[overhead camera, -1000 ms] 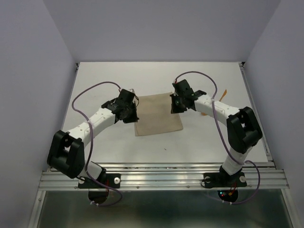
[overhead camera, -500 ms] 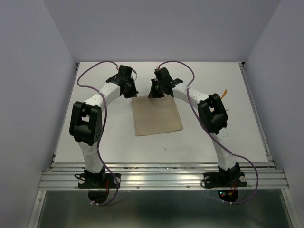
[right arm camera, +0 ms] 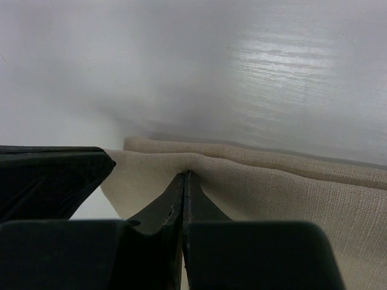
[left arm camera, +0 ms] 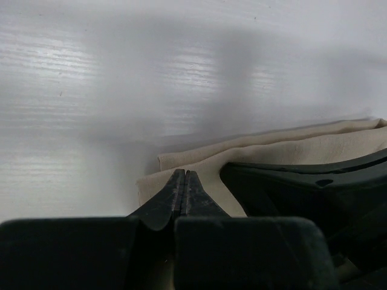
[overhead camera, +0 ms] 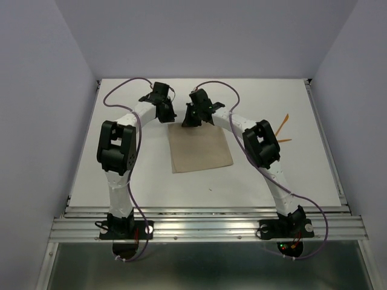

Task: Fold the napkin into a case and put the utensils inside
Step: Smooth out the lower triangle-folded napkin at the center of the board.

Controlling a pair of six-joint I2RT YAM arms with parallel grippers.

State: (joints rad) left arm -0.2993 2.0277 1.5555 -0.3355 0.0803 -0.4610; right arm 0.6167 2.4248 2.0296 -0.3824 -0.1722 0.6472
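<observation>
The tan napkin (overhead camera: 201,148) lies flat mid-table, with two layers showing at its far edge. Both grippers meet at that far edge. My left gripper (overhead camera: 170,116) is at the far left corner; in the left wrist view its tips (left arm camera: 184,175) are shut, empty, just above the edge of the napkin (left arm camera: 290,145). My right gripper (overhead camera: 189,119) is just beside it; in the right wrist view its tips (right arm camera: 183,175) are shut, empty, over the top of the napkin (right arm camera: 290,187). Two orange utensils (overhead camera: 282,124) (overhead camera: 283,140) lie to the right of the cloth, apart from it.
The white table (overhead camera: 139,175) ends at a metal rail along the near edge. Purple cables (overhead camera: 124,84) loop over both arms. Each wrist view shows the other gripper's black body close alongside (left arm camera: 314,181) (right arm camera: 48,175).
Both arms have swung from the napkin's left and right sides up to its far edge, coming close together there. The napkin has stayed in place.
</observation>
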